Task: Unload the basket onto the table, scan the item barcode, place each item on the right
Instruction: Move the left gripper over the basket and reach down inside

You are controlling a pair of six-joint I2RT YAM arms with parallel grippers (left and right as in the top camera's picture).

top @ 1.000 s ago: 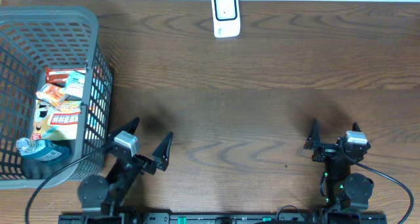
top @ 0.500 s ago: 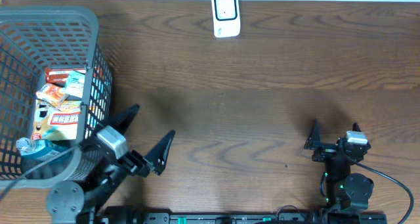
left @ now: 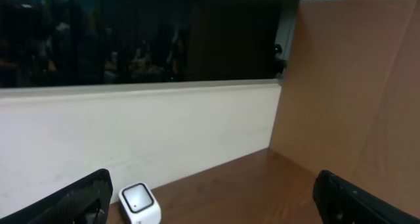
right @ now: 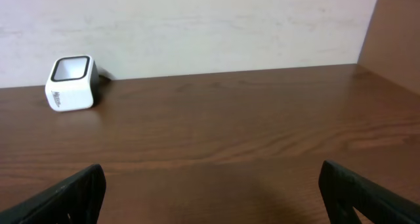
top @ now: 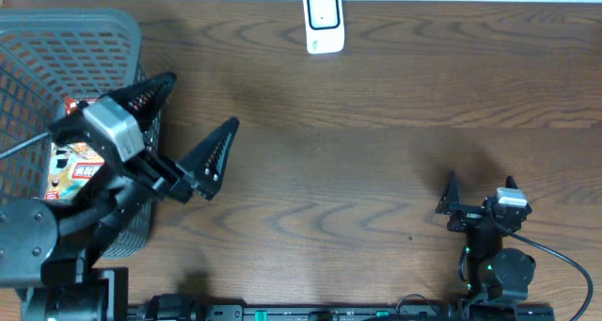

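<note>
Overhead: basket (top: pixel 71 48) runs off the left edge, and the left arm (top: pixel 56 232) covers its near half. A few snack packets (top: pixel 77 170) peek out beside the arm, print too small to read, possibly more underneath. Left wrist: scanner (left: pixel 140 204) clipped by the bottom edge, dark window (left: pixel 131 33) blurred. Left pincer (left: pixel 211 177) and right pincer (right: pixel 211 166): only finger ends show, cut off at the bottom corners.

No text legible anywhere, red band with white characters on a cream snack packet (top: pixel 80 170) in the grey plastic mesh basket (top: pixel 71 24) below and left of the left gripper (top: pixel 203 99), too small to read, faint dark print on the front of the white cube-shaped scanner (right: pixel 69 85) far ahead and left of the right gripper (right: pixel 211 166), illegible
</note>
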